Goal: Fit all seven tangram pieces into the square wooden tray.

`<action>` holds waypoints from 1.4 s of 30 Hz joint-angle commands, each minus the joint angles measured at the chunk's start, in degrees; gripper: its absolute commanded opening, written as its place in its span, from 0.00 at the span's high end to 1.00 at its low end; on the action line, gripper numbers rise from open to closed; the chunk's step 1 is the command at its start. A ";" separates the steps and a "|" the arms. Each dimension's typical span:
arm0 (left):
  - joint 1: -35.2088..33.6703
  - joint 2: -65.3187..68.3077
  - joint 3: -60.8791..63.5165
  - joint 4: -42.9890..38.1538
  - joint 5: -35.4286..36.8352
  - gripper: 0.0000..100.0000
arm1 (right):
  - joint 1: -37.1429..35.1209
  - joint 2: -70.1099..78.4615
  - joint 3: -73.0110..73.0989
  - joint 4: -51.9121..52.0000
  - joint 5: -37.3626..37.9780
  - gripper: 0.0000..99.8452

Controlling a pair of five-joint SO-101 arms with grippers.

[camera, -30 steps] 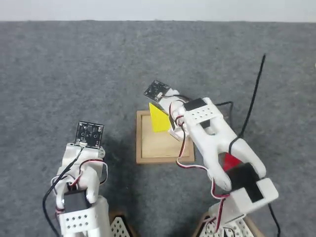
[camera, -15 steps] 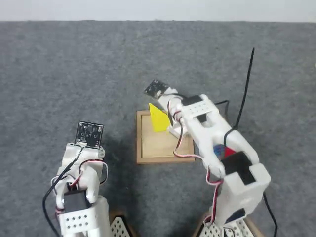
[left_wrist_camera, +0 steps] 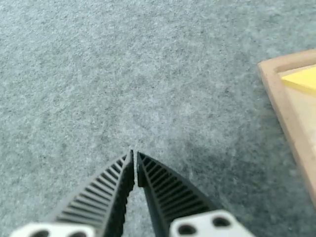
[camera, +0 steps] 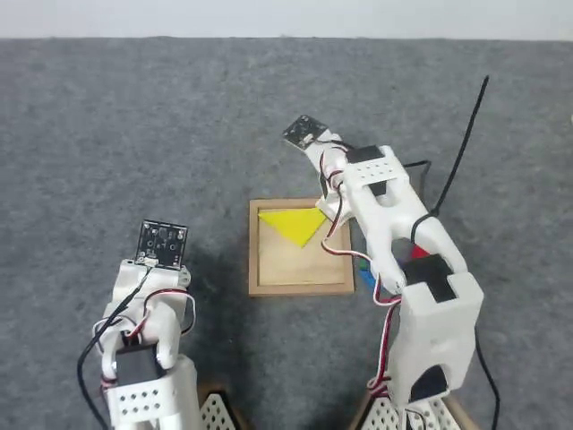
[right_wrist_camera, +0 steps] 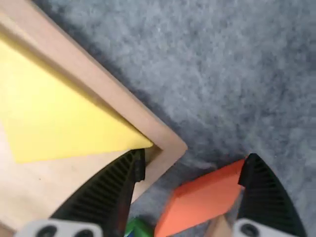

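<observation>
Grey carpet covers the table, with a pale wall along its far edge. The tray (camera: 253, 251) sits on the carpet in the middle, between the two arms. It holds one piece, a yellow triangle (camera: 293, 222). The triangle lies flat with its long side against the far rim and its point toward the tray's middle; the rest of the floor is bare wood. The right arm stretches over the tray's right side. The right gripper (right_wrist_camera: 195, 163) hangs at the far right corner with its fingers spread and nothing between them. One finger is inside the tray just beside the triangle's tip, the other outside over the carpet. An orange piece (right_wrist_camera: 202, 200) lies on the carpet just off that corner, with a green sliver (right_wrist_camera: 138, 228) beside it. In the high view a blue piece (camera: 367, 278) shows under the arm, right of the tray. The left gripper (left_wrist_camera: 134, 160) is over bare carpet left of the tray, well apart from it, its fingers pressed together on nothing.
</observation>
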 commanded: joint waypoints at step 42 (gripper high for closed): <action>-0.44 -0.70 -0.40 0.35 -0.79 0.99 | 22.99 -8.57 18.20 7.69 -15.65 0.77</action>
